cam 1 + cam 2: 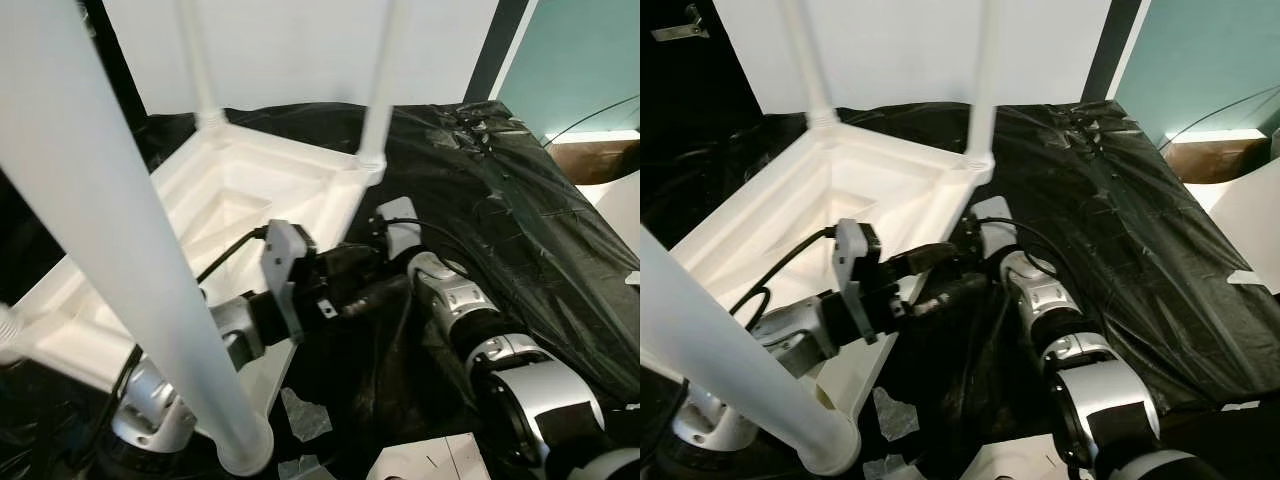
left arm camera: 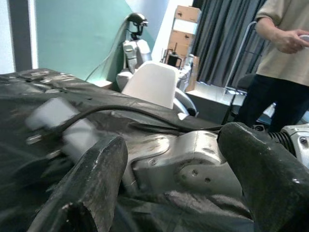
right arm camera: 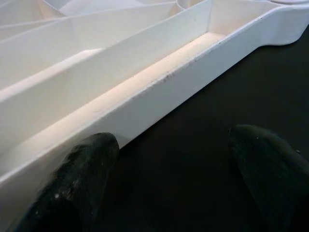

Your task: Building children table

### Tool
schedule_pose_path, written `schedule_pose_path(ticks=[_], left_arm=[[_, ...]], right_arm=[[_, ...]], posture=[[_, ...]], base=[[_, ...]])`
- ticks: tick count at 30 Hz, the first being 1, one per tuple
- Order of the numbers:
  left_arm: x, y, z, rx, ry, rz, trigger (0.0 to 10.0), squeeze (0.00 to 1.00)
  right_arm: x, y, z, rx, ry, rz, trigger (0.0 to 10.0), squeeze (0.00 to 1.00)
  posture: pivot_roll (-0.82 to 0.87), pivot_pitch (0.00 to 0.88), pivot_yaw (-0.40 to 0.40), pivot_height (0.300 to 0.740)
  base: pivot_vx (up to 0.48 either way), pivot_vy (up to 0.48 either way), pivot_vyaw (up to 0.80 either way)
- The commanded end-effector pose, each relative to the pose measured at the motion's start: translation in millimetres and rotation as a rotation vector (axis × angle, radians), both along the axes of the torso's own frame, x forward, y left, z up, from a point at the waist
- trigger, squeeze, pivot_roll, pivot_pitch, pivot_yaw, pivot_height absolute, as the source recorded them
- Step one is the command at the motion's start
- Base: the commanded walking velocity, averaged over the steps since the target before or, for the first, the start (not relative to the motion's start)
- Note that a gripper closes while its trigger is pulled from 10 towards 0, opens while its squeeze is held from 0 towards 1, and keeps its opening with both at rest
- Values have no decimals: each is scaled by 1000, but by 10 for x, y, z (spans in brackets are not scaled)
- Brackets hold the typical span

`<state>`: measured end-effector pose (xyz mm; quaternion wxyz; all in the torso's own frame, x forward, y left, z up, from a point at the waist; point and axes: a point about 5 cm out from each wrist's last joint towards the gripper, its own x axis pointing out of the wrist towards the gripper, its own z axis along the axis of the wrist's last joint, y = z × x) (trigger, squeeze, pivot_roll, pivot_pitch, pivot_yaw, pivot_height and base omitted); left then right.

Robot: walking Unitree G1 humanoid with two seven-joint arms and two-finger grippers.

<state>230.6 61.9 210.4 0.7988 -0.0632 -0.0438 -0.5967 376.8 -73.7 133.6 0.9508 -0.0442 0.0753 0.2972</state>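
A white plastic children's table [image 1: 230, 190] lies upside down on black sheeting [image 1: 520, 230]. Its legs point up: one thick and close [image 1: 130, 250], two at the far corners [image 1: 205, 60] [image 1: 385, 70]. My left gripper [image 1: 365, 275] reaches across the table's right rim, open, with nothing between its fingers [image 2: 91, 179]; beyond them lies my right arm's silver wrist [image 2: 193, 154]. My right gripper [image 3: 178, 179] is down at the sheeting beside the table's rim [image 3: 145, 96], open, one finger [image 3: 82, 164] close against that rim.
A person [image 2: 285, 58] stands behind the sheeting, near a white chair [image 2: 149, 82], another robot [image 2: 135, 43] and cardboard boxes [image 2: 186, 24]. Tape scraps [image 1: 305, 415] lie on the sheet at the near edge. A teal wall [image 1: 580, 60] stands at the right.
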Motion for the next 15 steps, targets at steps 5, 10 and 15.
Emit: schedule_pose_path(ticks=[5, 10, 15], left_arm=[[-32, -97, -8, 19, -37, -88, 10000, 0], [22, -51, 16, 25, -64, -25, 10000, 0], [176, 297, 23, 101, -126, 134, 10000, 0]], right_arm=[[-11, 216, 75, -20, -40, 104, 10000, 0], [8, 102, 56, -40, -58, 74, 10000, 0], [-3, -350, -52, -67, -96, -50, 10000, 0]], posture=[[194, 71, -49, 740], [200, 75, -50, 740], [200, 75, -48, 740]], base=[[0, 0, 0], [0, 0, 0], [0, 0, 0]])
